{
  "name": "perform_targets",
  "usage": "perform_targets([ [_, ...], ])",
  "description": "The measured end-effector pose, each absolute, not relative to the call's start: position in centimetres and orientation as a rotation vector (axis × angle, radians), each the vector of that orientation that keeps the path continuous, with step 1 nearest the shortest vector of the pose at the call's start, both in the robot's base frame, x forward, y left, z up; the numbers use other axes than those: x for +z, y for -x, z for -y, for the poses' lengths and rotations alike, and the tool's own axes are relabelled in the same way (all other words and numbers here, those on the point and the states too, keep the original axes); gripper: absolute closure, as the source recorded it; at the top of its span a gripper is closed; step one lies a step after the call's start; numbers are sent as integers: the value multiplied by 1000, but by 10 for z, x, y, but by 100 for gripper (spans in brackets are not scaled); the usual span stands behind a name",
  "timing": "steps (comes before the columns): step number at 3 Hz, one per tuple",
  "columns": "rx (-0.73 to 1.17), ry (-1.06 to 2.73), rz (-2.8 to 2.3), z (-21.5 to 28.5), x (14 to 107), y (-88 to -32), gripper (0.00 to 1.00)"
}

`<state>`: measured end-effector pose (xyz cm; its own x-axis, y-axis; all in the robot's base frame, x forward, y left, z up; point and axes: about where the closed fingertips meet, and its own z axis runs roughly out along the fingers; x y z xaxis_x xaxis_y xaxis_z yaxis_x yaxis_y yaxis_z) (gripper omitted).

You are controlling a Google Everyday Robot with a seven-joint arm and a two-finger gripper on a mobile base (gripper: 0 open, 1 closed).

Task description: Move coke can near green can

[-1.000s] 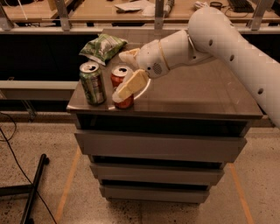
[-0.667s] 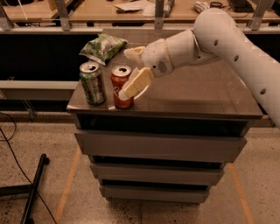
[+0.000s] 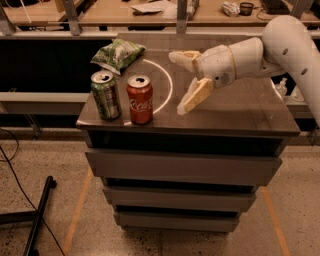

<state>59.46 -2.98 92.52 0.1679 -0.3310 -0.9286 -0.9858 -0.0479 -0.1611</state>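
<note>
**Gripper open above cabinet top; coke can standing beside green can**

The gripper (image 3: 176,82) sits over the middle of the cabinet top (image 3: 240,107), to the right of both cans and apart from them. Its two fingers are spread wide: the upper finger (image 3: 184,56) points toward the left rear of the surface, and the lower finger (image 3: 195,95) angles down and to the left. Whether its tip touches the top cannot be told. The fingers close on no object. The white arm (image 3: 282,37) enters from the right edge of the view and bends down to the gripper.

The coke can (image 3: 139,100) stands upright near the front left edge of the cabinet top, its script facing the camera and its silver top showing. The green can (image 3: 105,96) stands upright just beside it on the left, with a narrow gap between the two. They do not appear to touch. The coke can lies between the green can and the gripper.

A green snack bag (image 3: 118,53) lies behind the two cans, toward the left rear corner. A pale ring of reflected light (image 3: 169,82) curves across the dark surface between the coke can and the gripper.

Below the top, the cabinet shows a stack of drawers (image 3: 182,167). A black pole (image 3: 39,215) and a cable (image 3: 10,165) lie on the speckled floor (image 3: 150,240) at lower left. A wooden bench (image 3: 125,12) runs along the back.
</note>
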Motion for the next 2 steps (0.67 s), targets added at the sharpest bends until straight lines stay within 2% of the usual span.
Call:
perform_targets([
  [1,870,1581,-1330,62,929,-586,0],
  [2,870,1581,-1330,62,929,-586,0],
])
